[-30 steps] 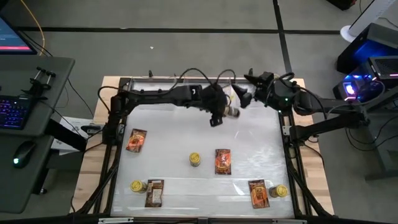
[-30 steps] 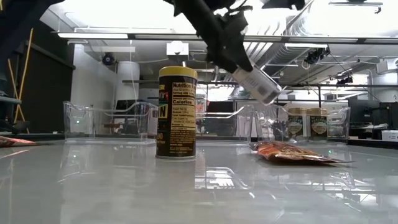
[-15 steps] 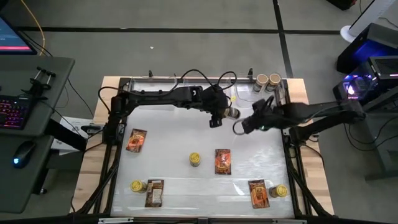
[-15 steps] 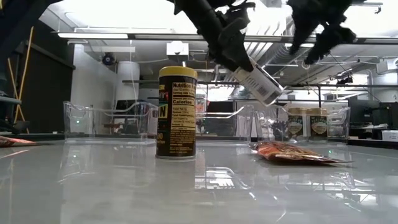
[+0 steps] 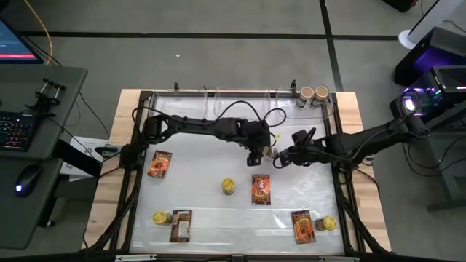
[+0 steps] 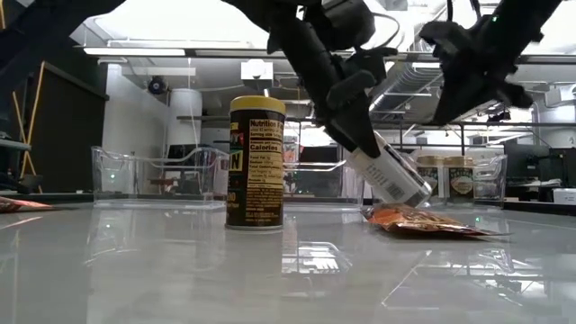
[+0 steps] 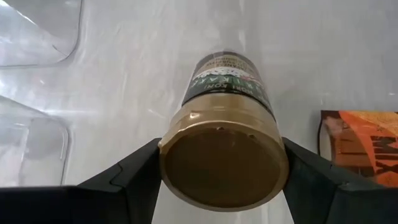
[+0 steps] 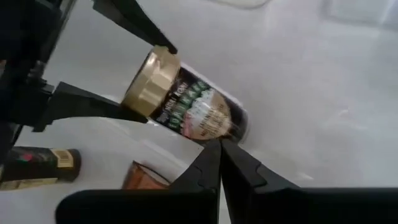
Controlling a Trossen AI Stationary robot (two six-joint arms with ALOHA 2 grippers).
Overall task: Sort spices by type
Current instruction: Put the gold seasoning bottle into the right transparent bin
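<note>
A tan-lidded spice jar [image 5: 271, 153] hangs tilted over the table's middle, with my left gripper [image 5: 258, 151] shut on it. The left wrist view shows its lid [image 7: 224, 165] facing the camera, and the low view shows its body [image 6: 387, 173] slanting down. My right gripper [image 5: 283, 156] is shut, its tips [image 8: 219, 144] beside the jar's base end [image 8: 231, 127]. Two tan-lidded jars [image 5: 313, 95] stand in a clear bin [image 5: 329, 109] at the far right. Yellow-lidded jars [image 5: 228, 187] and printed packets [image 5: 261, 188] sit loose on the table. My left gripper pinches the tan lid's rim [image 7: 171, 163] between its two fingers [image 7: 134, 173], one on each side. The fingers slant down from the far left. The jar hangs tilted, lid up and base down toward the table's right, low above the table. My right gripper has its shut tips against the outline of the jar's lower side near the base [image 8: 214, 138]; whether they touch it, I cannot tell.
Clear bins [image 5: 218, 105] line the far edge. Packets lie at the left [image 5: 159, 164], near left [image 5: 180, 225] and near right [image 5: 303, 225], and yellow-lidded jars stand at the near left [image 5: 160, 217] and near right [image 5: 326, 224]. One yellow-lidded jar [image 6: 256, 162] stands upright close to the low camera.
My right gripper has come away from the far-right bin, toward the table's near edge, down to the held jar, and has shut. My left gripper has carried the tan-lidded jar toward the near edge and down; the jar stays tilted, now lower.
</note>
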